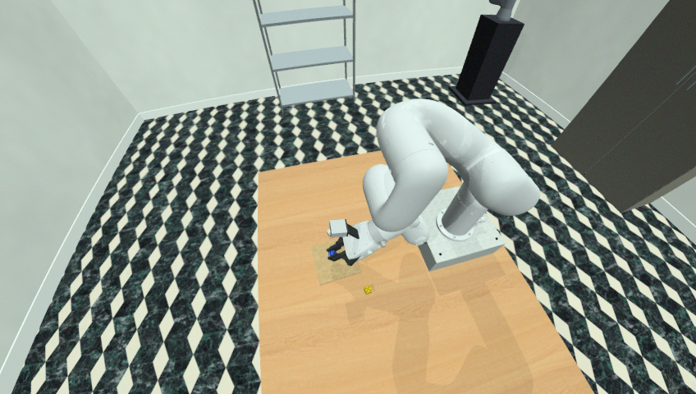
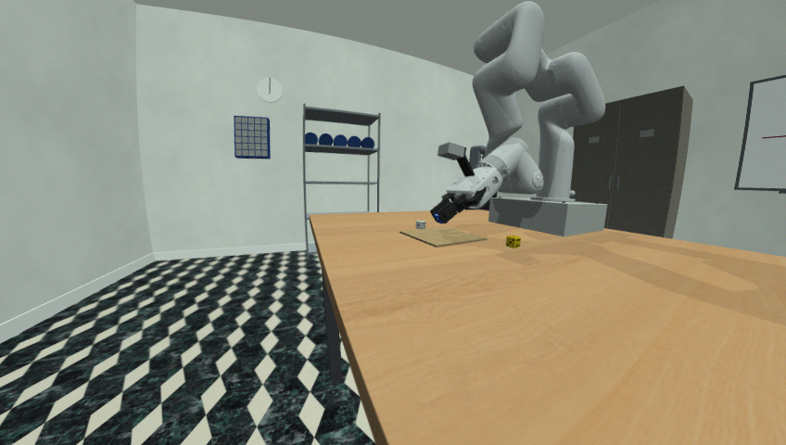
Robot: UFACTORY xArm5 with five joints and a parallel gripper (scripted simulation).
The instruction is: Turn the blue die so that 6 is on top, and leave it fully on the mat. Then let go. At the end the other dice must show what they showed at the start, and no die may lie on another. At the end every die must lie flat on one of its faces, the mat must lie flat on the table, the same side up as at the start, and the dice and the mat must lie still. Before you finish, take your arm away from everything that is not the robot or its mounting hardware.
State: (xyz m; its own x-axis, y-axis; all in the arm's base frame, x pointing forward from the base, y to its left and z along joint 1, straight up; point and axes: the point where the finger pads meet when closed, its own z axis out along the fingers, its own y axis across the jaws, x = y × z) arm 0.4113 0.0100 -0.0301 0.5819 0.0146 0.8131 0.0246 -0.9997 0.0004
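My gripper (image 1: 334,254) is shut on the blue die (image 1: 331,253) and holds it tilted, a little above the tan mat (image 1: 336,263). In the side view the gripper (image 2: 440,215) points down and to the left, with the blue die (image 2: 437,217) at its tip above the far end of the mat (image 2: 442,236). The die's top face is too small to read. A yellow die (image 1: 368,290) lies on the table off the mat's near right corner, also in the side view (image 2: 513,240). A white die (image 2: 421,224) lies on the table just beyond the mat; the arm hides it in the overhead view.
The robot's grey base block (image 1: 459,236) stands on the table to the right of the mat. The table's left edge (image 1: 258,273) runs close to the mat. A metal shelf (image 2: 340,165) stands behind the table.
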